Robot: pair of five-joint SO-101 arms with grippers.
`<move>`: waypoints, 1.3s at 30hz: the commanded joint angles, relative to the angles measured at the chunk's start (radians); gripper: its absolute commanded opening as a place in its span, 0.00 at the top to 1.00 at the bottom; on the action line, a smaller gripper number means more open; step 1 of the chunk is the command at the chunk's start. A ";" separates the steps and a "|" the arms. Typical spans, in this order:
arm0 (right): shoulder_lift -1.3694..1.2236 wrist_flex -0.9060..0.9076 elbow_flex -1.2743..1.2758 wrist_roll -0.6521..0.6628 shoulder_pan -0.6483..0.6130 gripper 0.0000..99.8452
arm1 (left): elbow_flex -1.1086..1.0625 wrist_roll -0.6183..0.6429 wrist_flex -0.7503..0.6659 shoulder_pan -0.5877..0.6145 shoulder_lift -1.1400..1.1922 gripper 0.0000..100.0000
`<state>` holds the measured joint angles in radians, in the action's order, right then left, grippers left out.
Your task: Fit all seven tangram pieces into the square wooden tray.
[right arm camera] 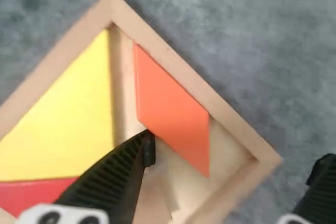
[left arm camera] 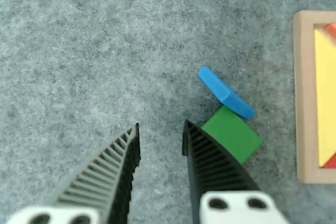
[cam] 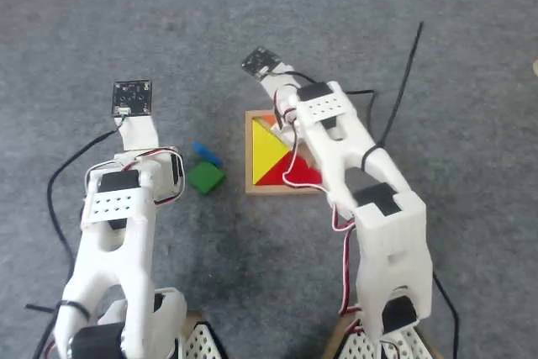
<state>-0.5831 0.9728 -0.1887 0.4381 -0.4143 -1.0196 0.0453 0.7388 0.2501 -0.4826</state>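
Right hand (right arm camera: 236, 156) hangs wide open over orange piece (right arm camera: 170, 108) in tray (right arm camera: 157, 40).

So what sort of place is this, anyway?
Likely a robotics lab or hobby bench: a left arm and right arm stand side by side on a grey fabric-covered table, with a wooden tray holding a yellow tangram piece.

I work over a grey cloth mat (left arm camera: 79, 35), rough and fuzzy like felt. The tray (right arm camera: 194, 77) is pale bare wood, smooth and matt. The orange parallelogram (right arm camera: 170, 111), yellow triangle (right arm camera: 68, 124), green square (left arm camera: 232, 134) and blue piece (left arm camera: 226, 93) look smooth, with a soft matt finish. The fingers (left arm camera: 118, 171) of my left gripper (left arm camera: 160, 132) are black ribbed matt plastic.
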 commanded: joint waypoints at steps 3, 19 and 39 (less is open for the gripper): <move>0.125 -0.028 -0.074 -0.012 0.041 0.57 | 0.007 -0.014 -0.020 -0.006 -0.002 0.87; 0.154 -0.076 -0.071 -0.012 0.050 0.57 | 0.007 -0.014 -0.020 -0.006 -0.002 0.87; 0.016 0.110 -0.029 0.074 -0.059 0.57 | 0.007 -0.014 -0.018 -0.006 -0.002 0.87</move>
<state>-0.5646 1.0648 -0.1949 0.4979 -0.4511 -1.0196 0.0453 0.7388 0.2501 -0.4826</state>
